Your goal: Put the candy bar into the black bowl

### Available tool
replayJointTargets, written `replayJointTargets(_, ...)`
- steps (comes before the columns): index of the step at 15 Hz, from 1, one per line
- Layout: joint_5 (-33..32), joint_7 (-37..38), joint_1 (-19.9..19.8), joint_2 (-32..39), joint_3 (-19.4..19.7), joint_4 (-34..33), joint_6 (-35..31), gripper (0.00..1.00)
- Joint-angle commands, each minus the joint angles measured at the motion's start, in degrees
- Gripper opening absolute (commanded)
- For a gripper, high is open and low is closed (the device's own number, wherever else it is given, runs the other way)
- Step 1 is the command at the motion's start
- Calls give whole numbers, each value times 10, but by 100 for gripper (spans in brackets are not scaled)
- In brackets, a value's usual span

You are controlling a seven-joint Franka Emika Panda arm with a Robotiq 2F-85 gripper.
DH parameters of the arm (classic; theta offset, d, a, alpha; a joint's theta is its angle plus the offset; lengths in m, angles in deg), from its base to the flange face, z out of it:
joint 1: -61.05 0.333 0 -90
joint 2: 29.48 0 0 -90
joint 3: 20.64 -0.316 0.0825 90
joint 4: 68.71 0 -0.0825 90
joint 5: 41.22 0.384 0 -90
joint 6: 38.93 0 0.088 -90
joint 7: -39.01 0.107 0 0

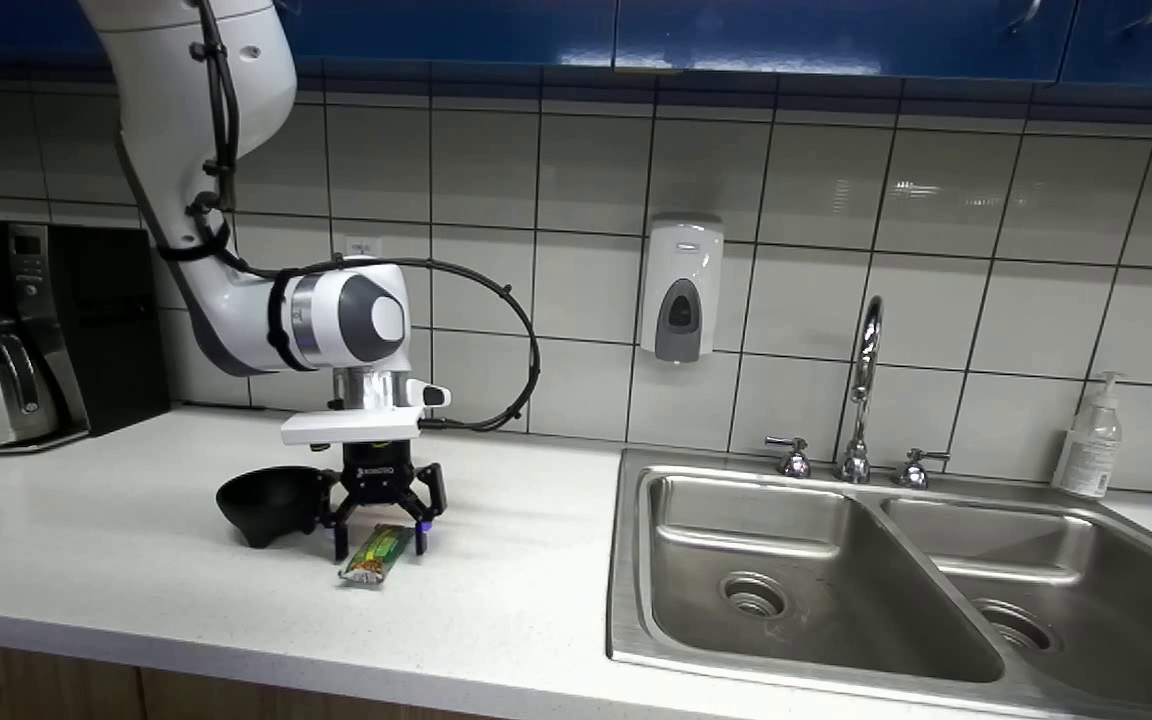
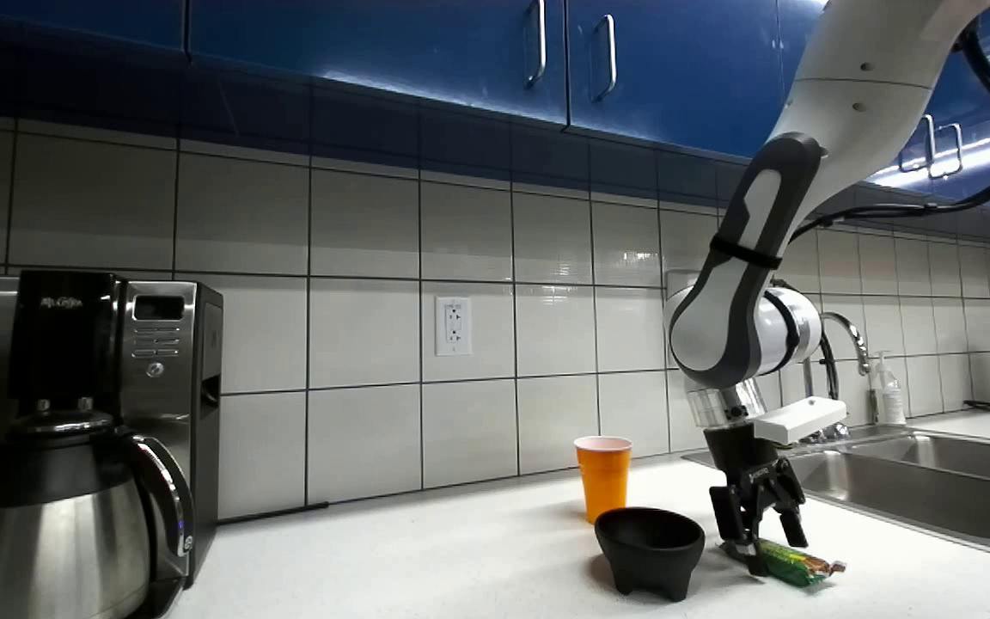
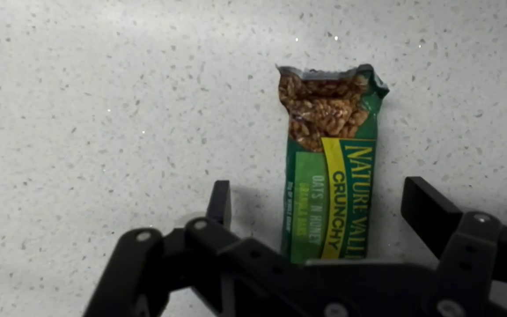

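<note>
The candy bar (image 1: pixel 373 562) is a green and yellow granola bar packet lying flat on the white counter. It also shows in an exterior view (image 2: pixel 796 565) and in the wrist view (image 3: pixel 330 176), where its near end is hidden under the gripper body. My gripper (image 1: pixel 381 543) points down over the bar, also seen in an exterior view (image 2: pixel 775 550). In the wrist view the gripper (image 3: pixel 317 193) is open, one finger on each side of the bar with gaps between. The black bowl (image 1: pixel 268 502) stands upright beside the gripper; it also shows in an exterior view (image 2: pixel 651 554).
An orange cup (image 2: pixel 604 481) stands behind the bowl near the tiled wall. A coffee machine (image 2: pixel 164 361) stands at the counter's far end, also in an exterior view (image 1: pixel 106 320). A double steel sink (image 1: pixel 626 560) is on the bar's other side. Blue cabinets (image 1: pixel 456 30) hang above.
</note>
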Motion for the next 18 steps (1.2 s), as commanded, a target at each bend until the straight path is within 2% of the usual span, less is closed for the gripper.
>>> replayJointTargets(1,-9,6,-3,-3,-3,1,3,74)
replayJointTargets(8,-4,-2,-4,-7,-7,-1,6,19)
replayJointTargets(18,68,-54,-33,-102,-7,10,37,19)
